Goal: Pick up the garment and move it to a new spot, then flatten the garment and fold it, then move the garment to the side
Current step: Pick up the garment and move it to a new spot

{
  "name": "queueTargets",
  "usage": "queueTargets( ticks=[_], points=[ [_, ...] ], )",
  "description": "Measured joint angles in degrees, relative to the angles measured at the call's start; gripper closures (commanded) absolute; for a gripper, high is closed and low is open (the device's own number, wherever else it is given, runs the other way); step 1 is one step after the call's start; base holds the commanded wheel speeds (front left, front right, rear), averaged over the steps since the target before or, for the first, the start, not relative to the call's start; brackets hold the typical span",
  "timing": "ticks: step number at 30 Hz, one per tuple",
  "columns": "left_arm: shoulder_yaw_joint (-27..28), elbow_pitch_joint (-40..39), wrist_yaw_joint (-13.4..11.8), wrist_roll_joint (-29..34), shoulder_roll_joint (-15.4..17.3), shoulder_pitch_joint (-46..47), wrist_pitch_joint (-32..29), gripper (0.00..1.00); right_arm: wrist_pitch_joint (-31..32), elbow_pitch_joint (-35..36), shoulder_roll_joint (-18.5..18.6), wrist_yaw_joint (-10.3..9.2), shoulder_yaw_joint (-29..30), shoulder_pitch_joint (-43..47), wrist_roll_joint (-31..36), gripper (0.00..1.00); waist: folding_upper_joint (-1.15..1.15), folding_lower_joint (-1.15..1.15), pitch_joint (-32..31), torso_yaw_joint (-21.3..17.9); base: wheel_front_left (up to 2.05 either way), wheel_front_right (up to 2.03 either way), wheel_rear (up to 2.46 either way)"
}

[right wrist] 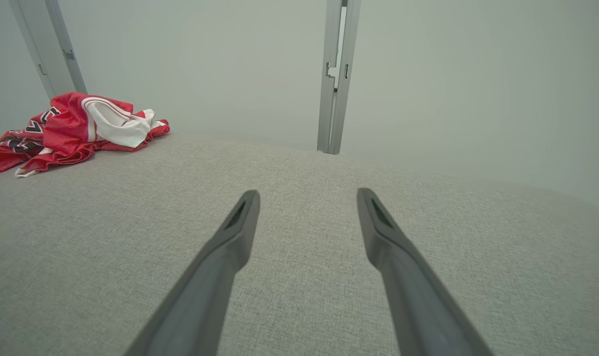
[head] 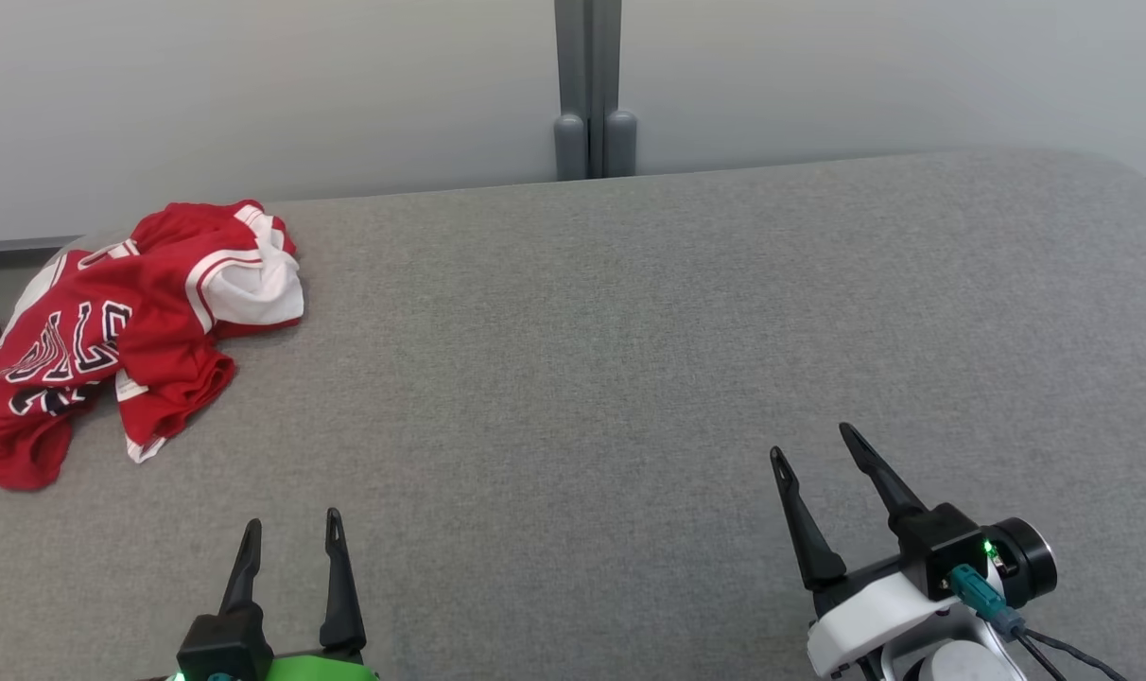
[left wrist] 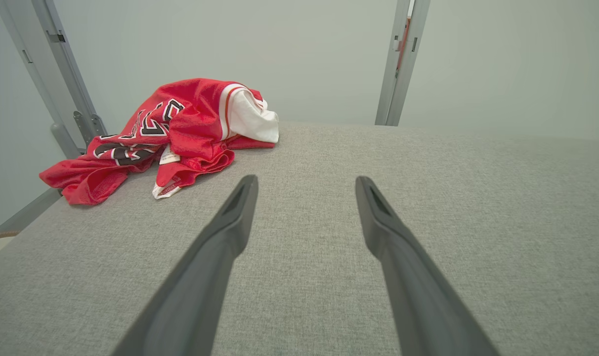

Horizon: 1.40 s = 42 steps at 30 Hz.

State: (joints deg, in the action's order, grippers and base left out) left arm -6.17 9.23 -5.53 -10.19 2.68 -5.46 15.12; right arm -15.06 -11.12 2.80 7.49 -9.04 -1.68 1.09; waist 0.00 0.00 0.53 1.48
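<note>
While the red jersey (head: 147,322) lies crumpled at the far left corner of the gray desk (head: 573,359) | left tool (head: 292,518): spread wide, empty, over the near edge | right tool (head: 812,440): spread wide, empty, well apart from the jersey

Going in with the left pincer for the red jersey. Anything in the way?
Nothing visible. Only the bare grey fabric surface lies between the open left pincer and the crumpled red jersey, which sits ahead and to its left near the surface's far-left corner.
</note>
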Motion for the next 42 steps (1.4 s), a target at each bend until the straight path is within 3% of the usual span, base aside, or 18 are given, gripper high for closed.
queueTargets(
  ticks=[8, 18, 26, 31, 42],
  points=[
    [-0.8, -0.1, 0.1, 0.7, 0.0, 0.0, 0.0, 0.00, 0.0, 0.0, 0.0, 0.00, 0.1, 1.5, -0.3, 0.00, 0.00, 0.00, -0.2, 5.2, 0.00, 0.00, 0.00],
    [2.8, -0.3, 1.0, 2.0, 0.0, -2.0, 0.0, 0.00, 0.0, 0.0, 0.0, 0.00, -1.9, 2.2, -1.7, 0.00, 0.00, 0.00, -1.3, 17.7, 0.00, 0.00, 0.00],
    [6.6, -4.4, -1.3, 0.1, 0.1, -4.8, 0.0, 0.00, 0.0, -1.5, -0.1, 0.02, -6.7, -1.4, -1.6, 0.00, 0.00, 0.00, -1.3, 25.9, 0.00, 0.00, 0.00],
    [6.9, -5.7, -1.8, -0.4, 0.1, -5.9, 0.0, 0.00, 0.0, -2.0, -0.1, 0.02, -7.3, -2.5, -1.6, 0.00, 0.00, 0.00, -0.6, 28.3, 0.00, 0.00, 0.00],
    [5.5, -6.2, -1.5, -0.8, 0.1, -5.2, 0.0, 0.00, 0.0, -1.0, 0.0, 0.02, -4.0, -1.9, 0.3, 0.00, 0.00, 0.00, 2.0, 28.6, 0.00, 0.00, 0.00]
  ],
)
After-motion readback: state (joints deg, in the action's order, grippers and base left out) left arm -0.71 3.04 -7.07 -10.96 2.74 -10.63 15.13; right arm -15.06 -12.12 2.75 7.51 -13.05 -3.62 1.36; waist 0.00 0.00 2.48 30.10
